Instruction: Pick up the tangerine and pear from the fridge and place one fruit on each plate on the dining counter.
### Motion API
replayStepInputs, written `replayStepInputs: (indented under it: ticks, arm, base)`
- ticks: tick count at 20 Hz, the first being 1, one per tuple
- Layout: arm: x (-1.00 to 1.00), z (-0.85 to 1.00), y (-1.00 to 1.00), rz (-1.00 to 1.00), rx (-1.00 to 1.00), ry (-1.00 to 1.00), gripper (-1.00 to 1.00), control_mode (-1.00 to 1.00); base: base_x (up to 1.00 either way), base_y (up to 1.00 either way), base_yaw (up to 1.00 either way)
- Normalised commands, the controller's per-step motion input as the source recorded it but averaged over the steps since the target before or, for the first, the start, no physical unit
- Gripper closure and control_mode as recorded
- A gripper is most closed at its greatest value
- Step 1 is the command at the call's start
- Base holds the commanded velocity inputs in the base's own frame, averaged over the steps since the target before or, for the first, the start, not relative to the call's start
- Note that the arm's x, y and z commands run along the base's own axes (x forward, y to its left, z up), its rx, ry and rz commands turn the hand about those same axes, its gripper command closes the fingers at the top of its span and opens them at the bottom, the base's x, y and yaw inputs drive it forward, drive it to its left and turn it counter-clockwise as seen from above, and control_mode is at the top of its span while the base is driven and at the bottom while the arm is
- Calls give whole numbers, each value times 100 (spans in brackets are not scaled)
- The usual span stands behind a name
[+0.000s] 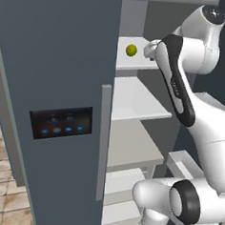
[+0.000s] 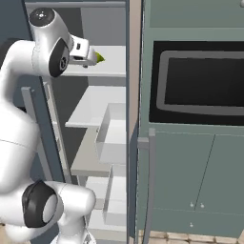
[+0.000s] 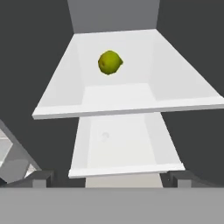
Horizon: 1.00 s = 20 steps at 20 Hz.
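Fridge (image 1: 54, 81) stood open, dark slate door with black panel (image 1: 61, 122) of blue lights and a long vertical handle (image 1: 102, 142) filling the left of the left base view. Pear (image 1: 131, 50) sat on the top white shelf (image 1: 132, 63), apart from the arm, nothing else on that shelf in sight. In the hand view the pear (image 3: 109, 62) lay at about 12 o'clock from the finger tips, well back on the shelf (image 3: 122, 103), clear path to it, a lower shelf (image 3: 124, 148) showing beneath. Gripper (image 3: 109, 179) fingers stood spread wide apart, tips (image 3: 41, 178) at the bottom corners of the hand view, nothing between them. In the right base view the hand (image 2: 83, 53) pointed at the upper shelf, and the pear (image 2: 100, 58) was mostly hidden behind it, just a green sliver at its 3 o'clock. Grey-green cabinet (image 2: 190, 181) with built-in microwave (image 2: 198, 83) stood right of the fridge. White door bins (image 2: 112, 138) hung at mid height. The arm's forearm (image 1: 176, 81) covered the right end of the top shelf in the left base view, so that part was hard to read. Tile floor (image 1: 3, 192) was cut off at 8 o'clock.
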Motion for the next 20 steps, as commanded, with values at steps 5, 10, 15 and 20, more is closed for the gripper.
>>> replayStepInputs:
  ticks: [5, 10, 15, 20]
  arm:
    - [57, -2, 14, 0, 0, 0, -100, -100]
    - [54, 0, 8, 0, 0, 0, -100, -100]
    - [47, -8, 6, 0, 0, 2, -100, -100]
    - [40, -14, 4, 0, 0, 3, -100, -100]
  base:
    - [0, 0, 0]
    - [0, 0, 0]
    - [0, 0, 0]
    - [0, 0, 0]
